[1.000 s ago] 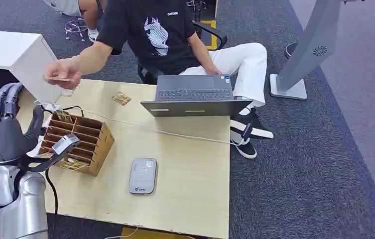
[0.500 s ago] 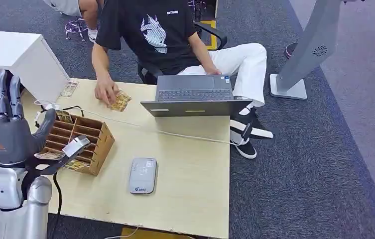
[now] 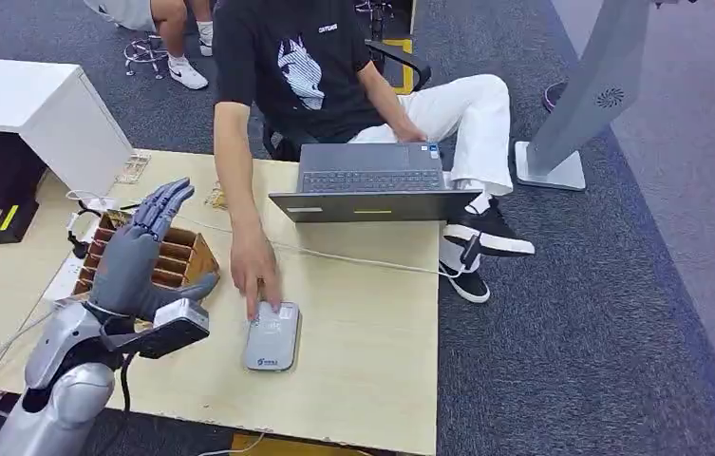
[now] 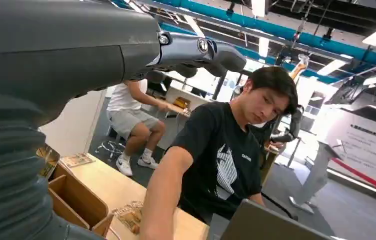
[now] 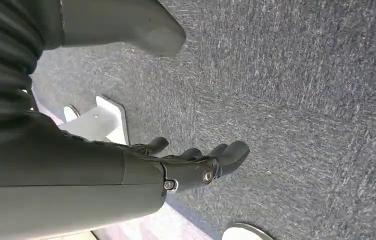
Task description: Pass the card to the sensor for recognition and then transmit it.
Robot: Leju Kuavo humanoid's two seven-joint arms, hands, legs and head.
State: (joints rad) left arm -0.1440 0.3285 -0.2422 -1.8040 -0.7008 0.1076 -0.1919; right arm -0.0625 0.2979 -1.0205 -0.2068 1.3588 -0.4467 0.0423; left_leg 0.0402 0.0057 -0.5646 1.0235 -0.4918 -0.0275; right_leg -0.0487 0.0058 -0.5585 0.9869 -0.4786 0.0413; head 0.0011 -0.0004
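Observation:
My left hand (image 3: 141, 255) hovers above the wooden card box (image 3: 188, 256) with its fingers spread and nothing in it; its fingers (image 4: 195, 50) show stretched out in the left wrist view. The grey sensor (image 3: 272, 338) lies flat on the table, right of the box. A person's hand (image 3: 256, 275) rests on the sensor's far end. Loose cards (image 3: 215, 198) lie behind the box, near the person's arm, and show again as patterned cards (image 4: 130, 216) in the left wrist view. My right hand (image 5: 195, 162) hangs over grey carpet, fingers loosely extended and empty.
An open laptop (image 3: 372, 182) stands at the table's far edge, with a white cable (image 3: 353, 258) running across the tabletop (image 3: 372, 342). A white cabinet (image 3: 40, 104) is at the far left, with more cards (image 3: 133, 168) beside it. A grey kiosk stand (image 3: 576, 114) is on the carpet to the right.
My left hand has dropped from upright at the left edge and tipped forward over the box. The person's hand moved from the loose cards to the sensor.

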